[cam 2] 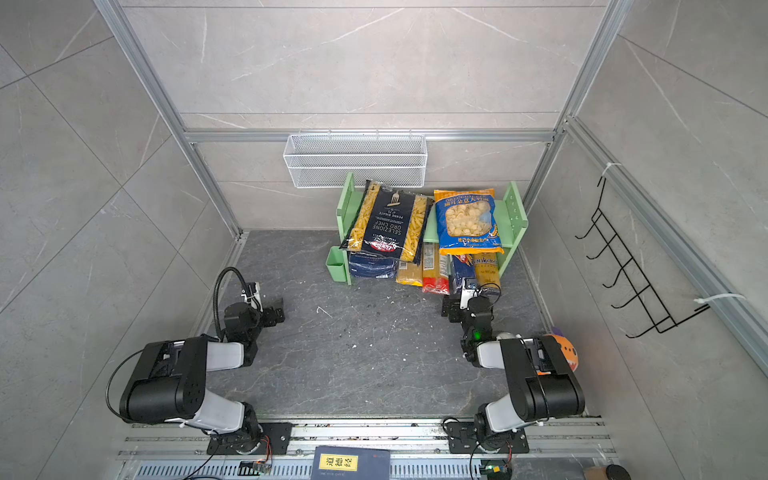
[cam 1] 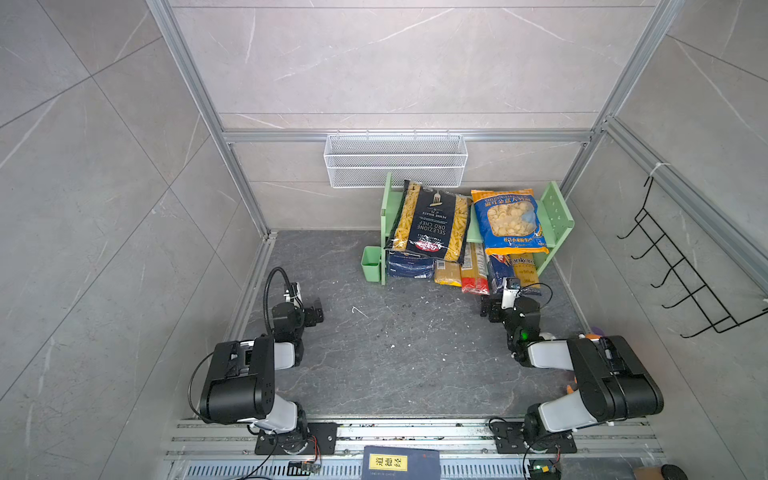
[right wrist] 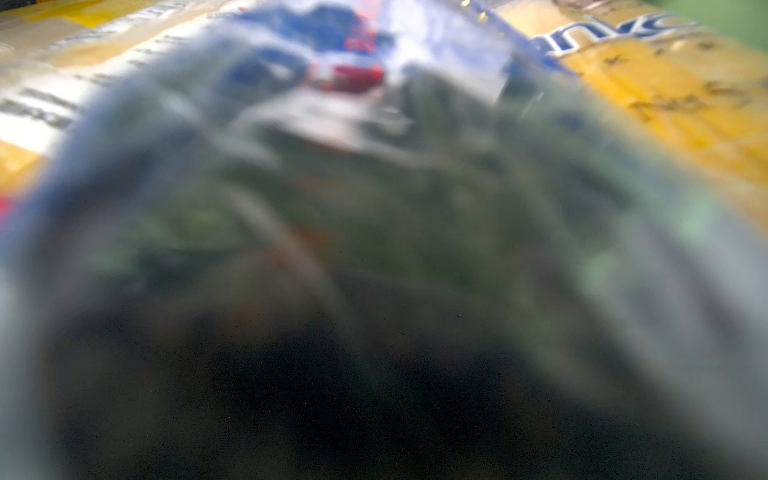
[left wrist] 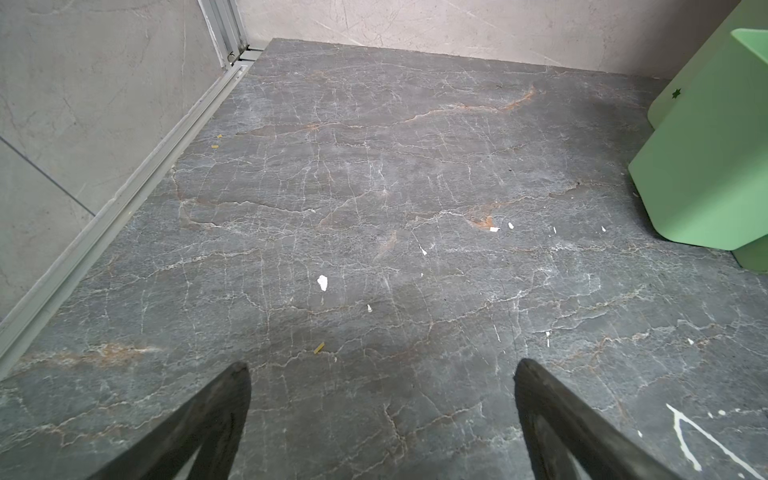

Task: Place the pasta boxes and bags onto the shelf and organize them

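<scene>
The light green two-tier shelf (cam 1: 555, 212) is standing at the back of the dark grey stone surface (cam 1: 395, 340). On its top tier the big black bag of penne (cam 1: 432, 220) and the big blue and orange bag of shell pasta (cam 1: 509, 220) are lying side by side. Underneath, the flat dark blue box (cam 1: 409, 266), the slim yellow pack (cam 1: 448, 274), the red-ended pack (cam 1: 473, 278) and the dark blue spaghetti pack (cam 1: 496, 270) are poking out at the front.

The right hand (cam 1: 491, 305) is sitting just at the end of the dark blue pack with its fingers wide apart. I cannot tell if it is touching. The left hand (left wrist: 382, 370) is hanging wide apart over bare surface, holding nothing.

The black bag is hanging over the front edge. A bump from below could make it slide off. A hard push on the slim packs could knock them crooked.

The right wrist view is showing only a blur of blue, red and yellow wrapper. The top views are showing the whole shelf. The left wrist view is showing the small green cup (left wrist: 706, 166) up close.
</scene>
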Robot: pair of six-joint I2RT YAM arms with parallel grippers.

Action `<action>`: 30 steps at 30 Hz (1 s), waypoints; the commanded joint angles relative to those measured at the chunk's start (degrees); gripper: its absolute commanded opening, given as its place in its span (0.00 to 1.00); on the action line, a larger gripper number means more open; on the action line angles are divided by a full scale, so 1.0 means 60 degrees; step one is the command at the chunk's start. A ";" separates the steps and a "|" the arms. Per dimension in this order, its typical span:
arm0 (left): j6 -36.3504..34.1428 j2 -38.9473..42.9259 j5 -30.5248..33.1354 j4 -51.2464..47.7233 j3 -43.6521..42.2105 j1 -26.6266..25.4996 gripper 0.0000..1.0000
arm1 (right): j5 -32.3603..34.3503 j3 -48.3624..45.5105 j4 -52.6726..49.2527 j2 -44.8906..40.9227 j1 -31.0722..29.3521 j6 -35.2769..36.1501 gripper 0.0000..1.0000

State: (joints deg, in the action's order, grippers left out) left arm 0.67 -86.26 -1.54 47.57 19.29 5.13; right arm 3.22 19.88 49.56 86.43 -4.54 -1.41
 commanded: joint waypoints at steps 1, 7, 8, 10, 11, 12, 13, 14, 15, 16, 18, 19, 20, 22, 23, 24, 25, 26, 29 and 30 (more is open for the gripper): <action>0.0017 0.0007 0.0125 0.0166 0.0244 -0.0028 1.00 | -0.0007 0.0162 -0.0052 0.0009 -0.0025 0.0191 0.99; 0.0009 0.0006 0.0134 0.0166 0.0257 -0.0038 1.00 | -0.0004 0.0161 -0.0055 0.0021 -0.0022 0.0180 0.99; 0.0008 0.0007 0.0139 0.0158 0.0257 -0.0045 1.00 | -0.0005 0.0160 -0.0053 0.0010 -0.0020 0.0181 0.99; -0.0006 0.0006 0.0152 0.0158 0.0253 -0.0050 1.00 | -0.0010 0.0160 -0.0057 0.0016 -0.0021 0.0186 0.99; -0.0002 -0.0001 0.0161 0.0159 0.0253 -0.0063 1.00 | -0.0008 0.0161 -0.0054 0.0013 -0.0031 0.0184 0.99; 0.0000 0.0009 0.0166 0.0158 0.0257 -0.0059 1.00 | 0.0000 0.0168 -0.0069 0.0019 -0.0022 0.0186 0.99; -0.0005 -0.0004 0.0169 0.0169 0.0257 -0.0055 1.00 | -0.0002 0.0161 -0.0064 0.0021 -0.0021 0.0181 0.99; -0.0003 -0.0008 0.0169 0.0158 0.0259 -0.0074 1.00 | -0.0009 0.0171 -0.0061 0.0009 -0.0025 0.0181 0.99; -0.0004 -0.0008 0.0180 0.0165 0.0255 -0.0069 1.00 | -0.0003 0.0163 -0.0058 0.0019 -0.0024 0.0190 0.99; -0.0006 -0.0001 0.0170 0.0162 0.0249 -0.0068 1.00 | 0.0001 0.0159 -0.0053 0.0022 -0.0025 0.0183 0.99; 0.0004 -0.0005 0.0183 0.0147 0.0259 -0.0064 1.00 | -0.0005 0.0170 -0.0056 0.0023 -0.0021 0.0188 0.99; -0.0006 -0.0008 0.0184 0.0151 0.0271 -0.0071 1.00 | -0.0009 0.0160 -0.0053 0.0016 -0.0021 0.0185 0.99; -0.0006 -0.0001 0.0184 0.0145 0.0263 -0.0071 1.00 | 0.0002 0.0160 -0.0054 0.0023 -0.0028 0.0188 0.99; 0.0005 -0.0008 0.0184 0.0143 0.0272 -0.0065 1.00 | -0.0008 0.0162 -0.0057 0.0023 -0.0020 0.0181 0.99; -0.0003 -0.0007 0.0180 0.0143 0.0264 -0.0070 1.00 | -0.0004 0.0160 -0.0069 0.0023 -0.0028 0.0181 0.99; 0.0004 -0.0008 0.0190 0.0150 0.0272 -0.0077 1.00 | -0.0009 0.0166 -0.0069 0.0023 -0.0021 0.0178 0.99; -0.0001 -0.0008 0.0182 0.0151 0.0271 -0.0076 1.00 | -0.0010 0.0185 -0.0094 0.0027 -0.0022 0.0182 0.99; -0.0005 -0.0008 0.0185 0.0145 0.0267 -0.0068 1.00 | -0.0005 0.0205 -0.0119 0.0038 -0.0021 0.0184 0.99; 0.0003 -0.0001 0.0184 0.0143 0.0271 -0.0076 1.00 | 0.0004 0.0240 -0.0186 0.0038 -0.0013 0.0170 0.99; 0.0002 -0.0003 0.0184 0.0154 0.0272 -0.0067 1.00 | 0.0012 0.0246 -0.0178 0.0038 -0.0021 0.0174 0.99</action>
State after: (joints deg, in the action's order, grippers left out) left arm 0.67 -86.26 -0.97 47.55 19.29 4.84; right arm 3.22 19.88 49.54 86.43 -4.54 -1.41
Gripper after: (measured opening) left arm 0.999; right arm 0.993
